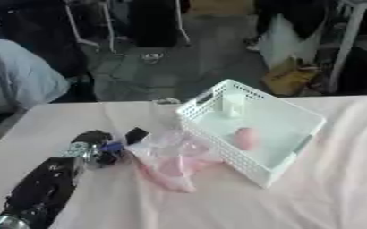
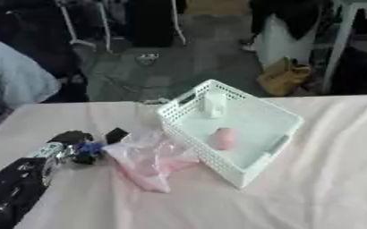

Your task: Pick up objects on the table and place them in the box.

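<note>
A white slotted box (image 1: 292, 157) stands on the pink tablecloth right of centre. Inside it lie a pink rounded object (image 1: 245, 137) and a small white upright piece (image 1: 232, 104). Just left of the box lies a crumpled clear plastic bag (image 1: 171, 162) with something pink in it. My left arm comes in from the lower left, and my left hand (image 1: 100, 145) is at the bag's left edge, touching it. The blur hides whether it holds the bag. My right hand does not show.
A clear cup (image 1: 164, 108) stands behind the box's far-left corner. The table's far edge (image 1: 100, 102) runs just beyond it. A person in a light sleeve (image 1: 22, 80) sits at the far left. Chairs, bags and legs stand on the floor beyond the table.
</note>
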